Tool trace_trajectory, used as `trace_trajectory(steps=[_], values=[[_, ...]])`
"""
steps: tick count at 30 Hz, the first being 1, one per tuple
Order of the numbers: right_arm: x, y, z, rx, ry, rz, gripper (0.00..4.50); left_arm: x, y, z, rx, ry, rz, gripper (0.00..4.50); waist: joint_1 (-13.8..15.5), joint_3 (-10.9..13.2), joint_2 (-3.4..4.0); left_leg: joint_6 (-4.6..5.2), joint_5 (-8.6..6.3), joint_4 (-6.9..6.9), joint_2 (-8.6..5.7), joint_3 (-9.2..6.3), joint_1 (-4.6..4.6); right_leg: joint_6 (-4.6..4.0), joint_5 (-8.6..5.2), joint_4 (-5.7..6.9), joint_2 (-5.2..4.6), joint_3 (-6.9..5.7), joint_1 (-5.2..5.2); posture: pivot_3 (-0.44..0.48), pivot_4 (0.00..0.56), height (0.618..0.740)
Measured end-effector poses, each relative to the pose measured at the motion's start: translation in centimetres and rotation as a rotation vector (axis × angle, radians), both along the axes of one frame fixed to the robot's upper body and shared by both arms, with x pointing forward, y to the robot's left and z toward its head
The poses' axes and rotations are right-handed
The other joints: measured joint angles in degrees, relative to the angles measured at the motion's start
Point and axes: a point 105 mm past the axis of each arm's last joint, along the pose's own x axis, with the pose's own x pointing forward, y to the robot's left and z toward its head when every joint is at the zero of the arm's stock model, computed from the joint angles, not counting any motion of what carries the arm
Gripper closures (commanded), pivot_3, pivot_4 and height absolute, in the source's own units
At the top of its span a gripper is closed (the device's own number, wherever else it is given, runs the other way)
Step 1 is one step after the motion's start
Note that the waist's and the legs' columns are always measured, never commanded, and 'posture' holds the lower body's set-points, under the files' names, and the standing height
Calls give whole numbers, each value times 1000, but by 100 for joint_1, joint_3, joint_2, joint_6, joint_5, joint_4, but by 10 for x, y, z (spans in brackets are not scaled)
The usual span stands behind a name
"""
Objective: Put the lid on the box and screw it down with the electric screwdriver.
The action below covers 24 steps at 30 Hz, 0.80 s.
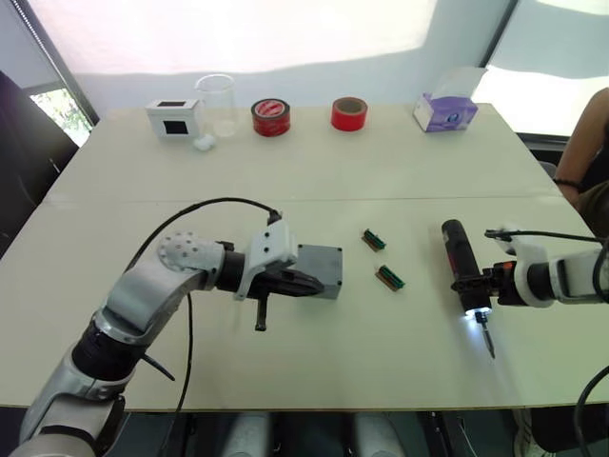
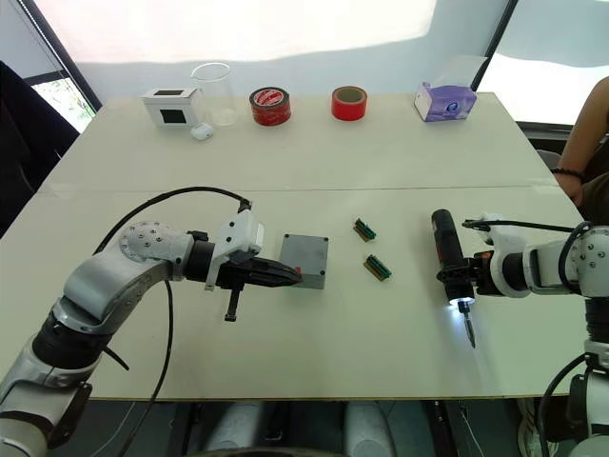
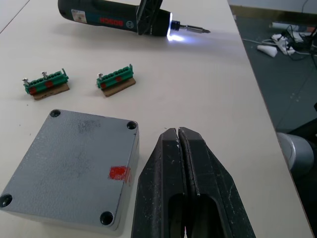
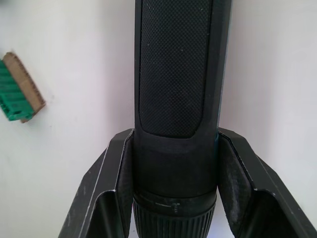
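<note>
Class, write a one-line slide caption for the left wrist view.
Shut left claw beside the lidded grey box; two green terminal blocks and the lit electric screwdriver beyond.

Room: pale table (image 1: 314,181) against a bright back wall (image 1: 314,71).
Sunlight patch on wall, dark window frames at left (image 1: 59,59) and right (image 1: 500,36), greenery outside left window (image 1: 65,109). Table seam runs across the middle. Dark grey floor (image 3: 277,84) with loose cables.
</note>
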Motion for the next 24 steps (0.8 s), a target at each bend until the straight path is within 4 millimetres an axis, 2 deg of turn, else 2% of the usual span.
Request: trace_trajectory(steps=[5, 16, 24], values=[[2, 1, 2, -2, -18, 11, 24, 1, 1, -1, 6, 2, 3, 4500, 3, 1, -15, 1, -1, 8, 0, -6, 5, 2, 1, -1, 1, -3, 14, 0, 150, 740], [4, -4, 1, -65, -41, 10, 24, 8, 8, -5, 8, 26, 30, 4500, 76, 1, -19, 14, -8, 45, -1, -9, 3, 9, 5, 1, 0, -5, 27, 0, 150, 740], [6, 7, 6, -82, -67, 55, 24, 12, 10, -5, 1, 26, 42, 4500, 88, 2, -16, 16, -9, 46, 0, -7, 1, 10, 6, 3, -1, -3, 23, 0, 150, 740]])
